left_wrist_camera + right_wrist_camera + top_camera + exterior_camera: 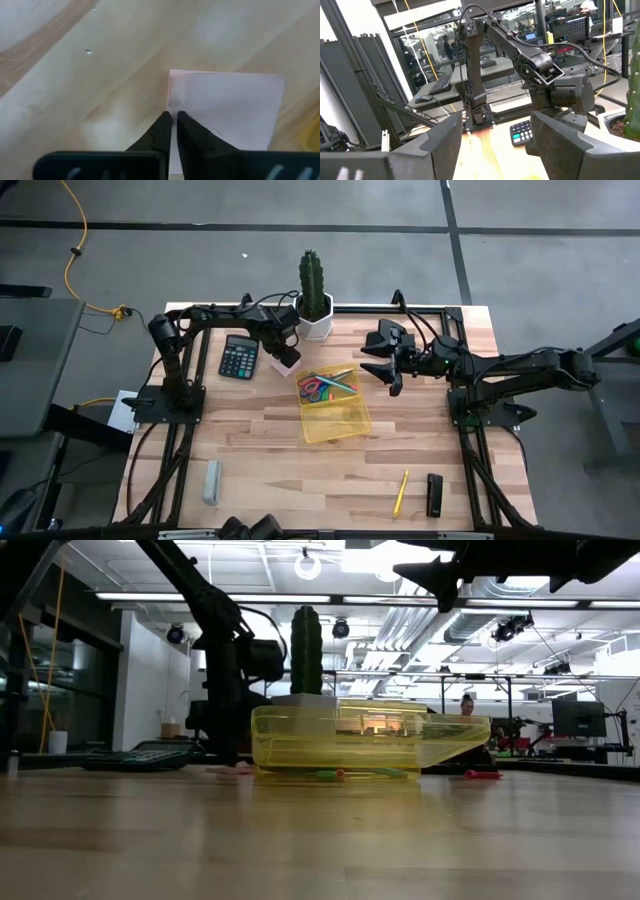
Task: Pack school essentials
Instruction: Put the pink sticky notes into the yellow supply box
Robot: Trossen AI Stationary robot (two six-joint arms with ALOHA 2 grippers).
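Pink paper filled only the lower right part of the left wrist view: the sticky-note pad (227, 112) lay flat on the wooden table (420, 440), and the left gripper (173, 120) had its two dark fingers pressed almost together right at the pad's near edge. Whether they actually pinched that edge could not be told. From above, this gripper (284, 352) was down at the table between the black calculator (239, 356) and the yellow tray (335, 420), with the pad (288, 366) showing just under it, outside the tray.

Inside the tray's far end lay the blue-handled and red-handled scissors (318, 388) together with a light-blue pen (343, 386). A yellow pencil (401, 491) lay near the front edge, just beside a small black object (434, 494), well apart from the tray. A grey oblong block (211, 481) sat near the front left.

The right gripper (392, 366) hung above the table right of the tray, its fingers (442, 137) spread wide and empty. A potted cactus (313, 295) stood at the far edge.
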